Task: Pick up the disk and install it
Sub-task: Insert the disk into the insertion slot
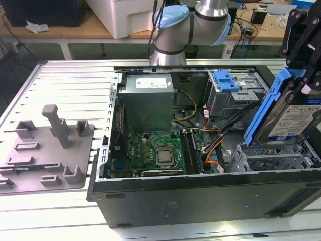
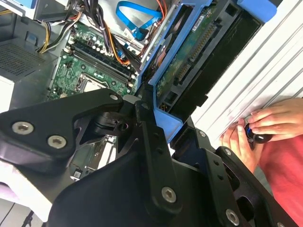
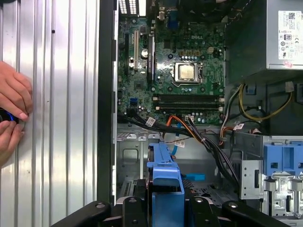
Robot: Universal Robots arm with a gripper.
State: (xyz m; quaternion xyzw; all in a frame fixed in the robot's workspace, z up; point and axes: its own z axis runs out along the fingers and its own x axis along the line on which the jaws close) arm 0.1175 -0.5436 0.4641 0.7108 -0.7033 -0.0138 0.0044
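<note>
Closed jaws clamp disk [image 1: 293,123], tilted above drive cage [image 1: 271,158] in computer case [image 1: 200,201].

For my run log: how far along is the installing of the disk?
Done: the silver rectangular disk in its blue plastic frame is lifted, clamped in the black gripper. In hand: it hangs tilted over the grey metal drive cage inside the open black computer case. Left: it does not lie flat in the cage yet.

disk [image 1: 296,120] over HDD cage [image 1: 273,156]; mobo [image 1: 150,150] beside
</note>
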